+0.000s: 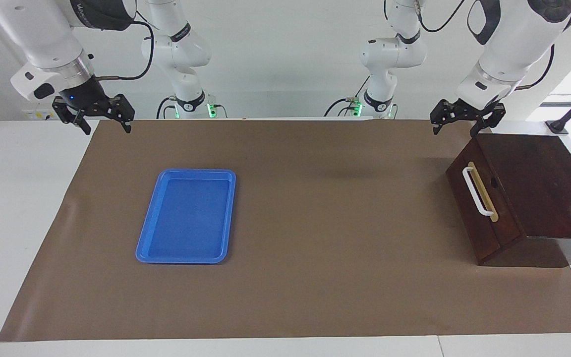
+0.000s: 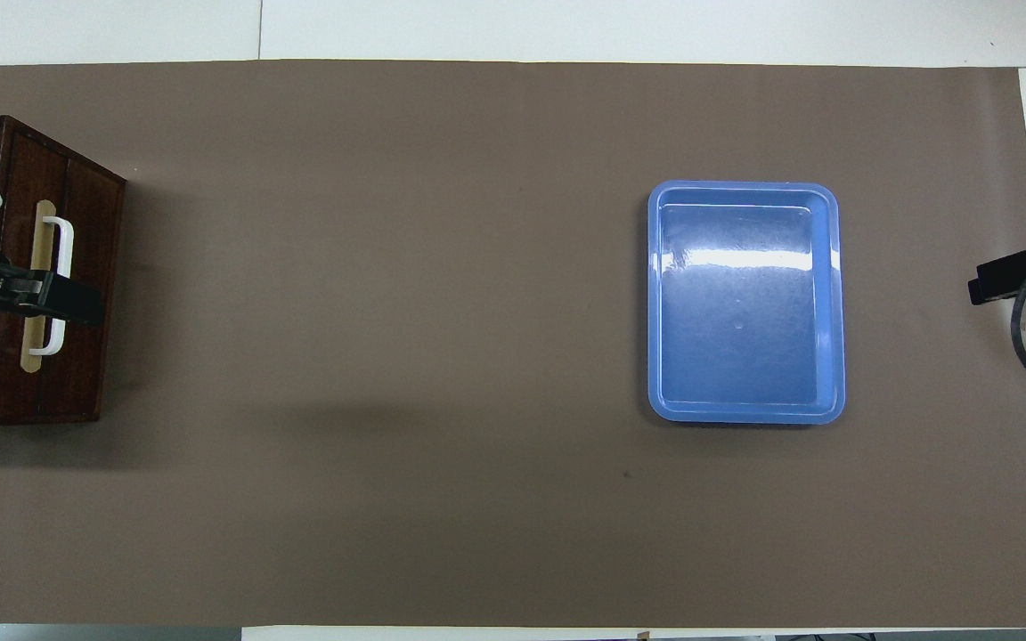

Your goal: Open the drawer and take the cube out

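Observation:
The drawer [image 1: 480, 204] is shut in its dark wooden box [image 1: 538, 183] at the left arm's end of the table, its white bar handle [image 1: 477, 191] facing the table's middle. The cube is hidden. My left gripper [image 1: 454, 130] hangs open in the air above the box's edge by the drawer front and touches nothing. In the overhead view the left gripper [image 2: 39, 301] covers part of the handle [image 2: 61, 267]. My right gripper [image 1: 107, 129] waits open and empty, raised over the mat's edge at the right arm's end.
A blue plastic tray [image 1: 149, 243], empty, lies on the brown mat [image 1: 315, 238] toward the right arm's end; the blue tray [image 2: 655, 303] also shows from overhead. White tabletop [image 1: 18, 198] borders the mat.

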You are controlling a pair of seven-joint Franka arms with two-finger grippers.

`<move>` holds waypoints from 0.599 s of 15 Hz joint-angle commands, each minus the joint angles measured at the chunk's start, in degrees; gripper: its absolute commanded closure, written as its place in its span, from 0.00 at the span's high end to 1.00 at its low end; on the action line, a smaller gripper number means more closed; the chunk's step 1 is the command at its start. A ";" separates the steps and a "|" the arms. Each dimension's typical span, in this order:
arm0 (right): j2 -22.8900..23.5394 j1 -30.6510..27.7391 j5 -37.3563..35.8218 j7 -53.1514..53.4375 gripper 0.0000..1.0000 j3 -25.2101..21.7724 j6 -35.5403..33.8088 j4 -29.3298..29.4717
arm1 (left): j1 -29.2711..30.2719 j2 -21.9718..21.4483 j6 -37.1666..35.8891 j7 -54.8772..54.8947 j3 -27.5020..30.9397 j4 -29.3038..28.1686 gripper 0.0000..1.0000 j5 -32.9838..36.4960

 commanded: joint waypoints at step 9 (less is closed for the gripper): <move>-0.02 -1.05 0.16 -0.99 1.00 0.77 0.76 -0.12 | -2.49 1.24 17.22 -8.44 0.66 -18.01 1.00 19.23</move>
